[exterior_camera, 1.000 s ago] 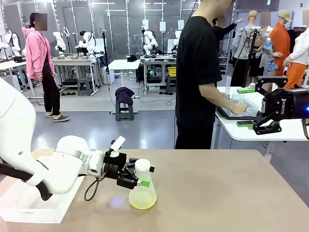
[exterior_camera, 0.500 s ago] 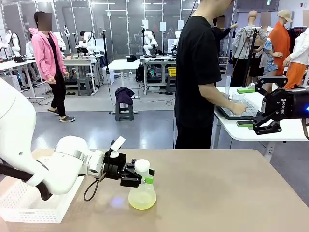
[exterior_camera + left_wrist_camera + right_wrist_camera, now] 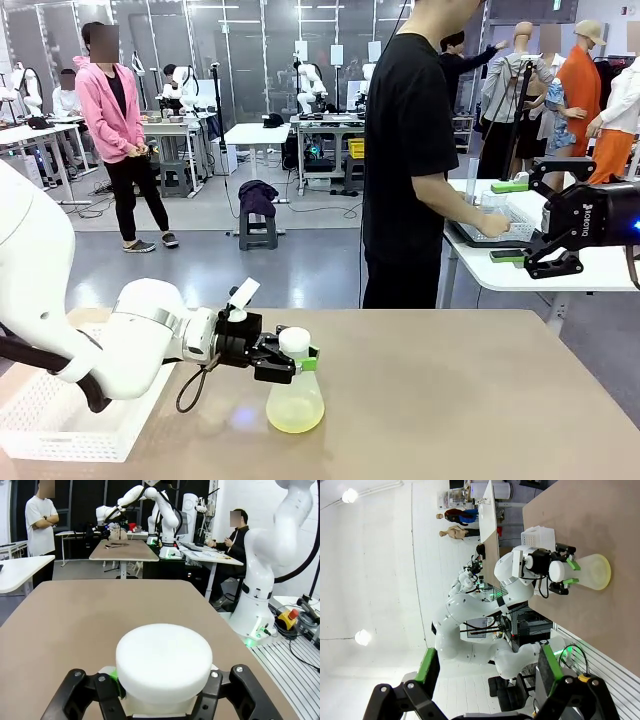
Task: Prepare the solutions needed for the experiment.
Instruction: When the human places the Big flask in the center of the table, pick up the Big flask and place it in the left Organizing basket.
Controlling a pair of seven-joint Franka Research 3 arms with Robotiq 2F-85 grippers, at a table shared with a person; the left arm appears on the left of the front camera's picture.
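Note:
A translucent conical flask (image 3: 295,402) with a white round cap (image 3: 294,341) stands on the tan table (image 3: 450,400), left of its middle. A small amount of pale yellow-green solution (image 3: 294,420) lies in its bottom. My left gripper (image 3: 297,360) reaches in from the left and is shut on the flask's neck just under the cap. In the left wrist view the cap (image 3: 164,667) sits between the black fingers (image 3: 75,700). My right gripper (image 3: 508,221) hangs open high at the right, far from the flask, with nothing in it. The right wrist view shows the flask (image 3: 592,571) from afar.
A white mesh basket (image 3: 60,425) sits at the table's near left corner under my left arm. A person in a black shirt (image 3: 410,160) stands beyond the far edge, hands at a side table (image 3: 600,272) on the right. The table's right half is bare.
My left gripper's fingers, spread around the flask's neck a second ago, have closed on it. The flask and the right arm have stayed put.

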